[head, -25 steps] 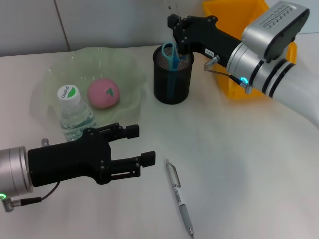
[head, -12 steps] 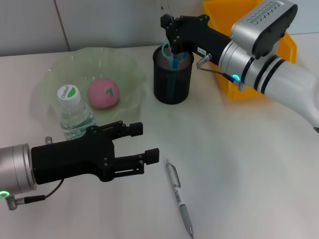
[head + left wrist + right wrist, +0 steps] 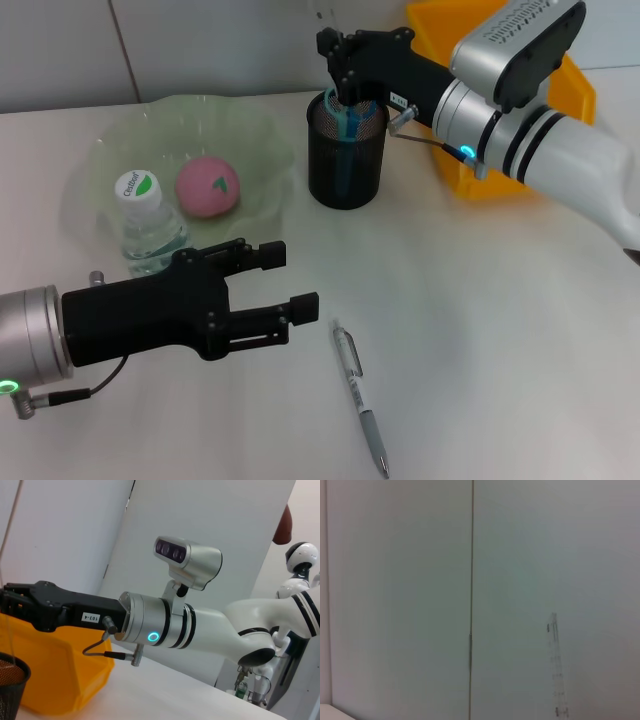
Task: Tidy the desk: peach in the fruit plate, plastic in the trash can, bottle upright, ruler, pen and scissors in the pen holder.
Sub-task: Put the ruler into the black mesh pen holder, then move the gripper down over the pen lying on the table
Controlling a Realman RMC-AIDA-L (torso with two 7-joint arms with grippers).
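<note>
The pink peach lies in the pale green fruit plate. At the plate's near edge the bottle stands upright. Blue scissors stick out of the black mesh pen holder. Just above the holder's rim is my right gripper, shut on the clear ruler, which points up from it. The silver pen lies flat on the desk. My left gripper hovers open just left of the pen's upper end. No plastic trash shows.
The yellow trash can stands at the back right, mostly behind my right arm; the left wrist view shows its wall beside the pen holder. A wall runs along the desk's far edge.
My right gripper has shifted left with the ruler, over the far side of the pen holder. My left gripper has edged right toward the pen.
</note>
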